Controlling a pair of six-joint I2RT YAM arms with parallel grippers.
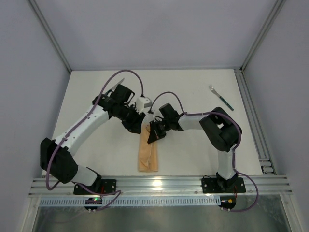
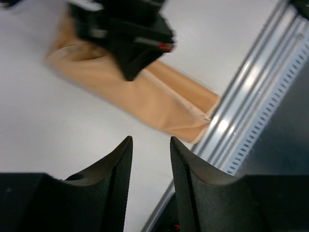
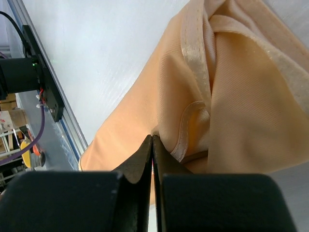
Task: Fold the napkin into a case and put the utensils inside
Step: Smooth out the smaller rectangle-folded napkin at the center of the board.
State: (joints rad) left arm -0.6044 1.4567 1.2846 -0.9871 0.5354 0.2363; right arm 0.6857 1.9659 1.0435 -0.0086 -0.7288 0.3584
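On the worktop [image 1: 193,96] I count two arms, the left arm [image 1: 87,123] and the right arm [image 1: 219,130]. They meet over one napkin [image 1: 148,157], a narrow folded strip lying mid-worktop with its near end at the rail [image 1: 159,183]. Its far end is hidden under them. The right jaws are pressed together at a raised fold, and I cannot tell whether cloth is caught between them. The left jaws stand apart, holding nothing. One fork [image 1: 220,97] lies well off, far right. A grey sliver [image 1: 116,85] behind the left arm is too cut off to name.
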